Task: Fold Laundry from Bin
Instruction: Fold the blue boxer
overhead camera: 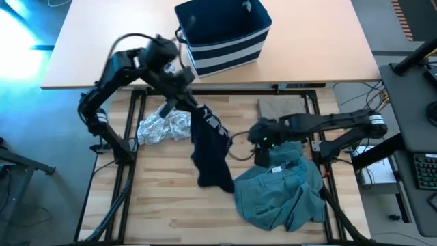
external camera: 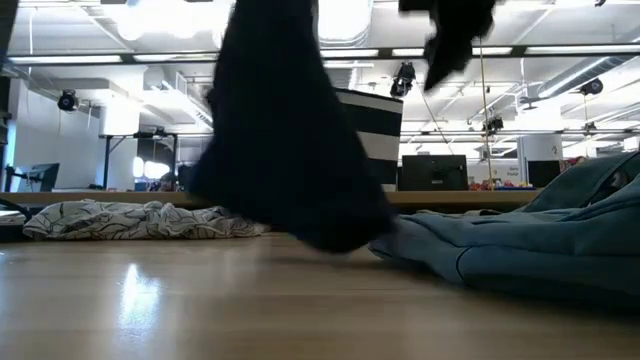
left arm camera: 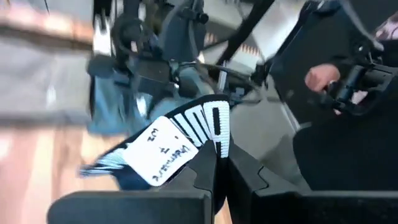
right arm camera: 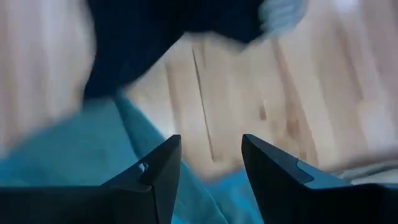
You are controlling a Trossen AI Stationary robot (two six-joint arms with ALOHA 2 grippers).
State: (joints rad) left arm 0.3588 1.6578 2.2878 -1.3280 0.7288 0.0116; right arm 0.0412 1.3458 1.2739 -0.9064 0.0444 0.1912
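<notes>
Largest to smallest: your teal garment (overhead camera: 280,195) lies crumpled at near right, the bin (overhead camera: 225,34) far behind. The navy garment (overhead camera: 208,147) hangs clamped in your left gripper (overhead camera: 188,106); its trailing hem may snag the teal heap. Your right gripper (overhead camera: 263,133), jaws apart and empty, hovers close enough to collide.

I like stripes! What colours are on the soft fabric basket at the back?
Dark navy blue with white stripes around the lower half of the soft fabric basket; the high view shows it best.

Navy bin (overhead camera: 225,37), white stripes.
</notes>
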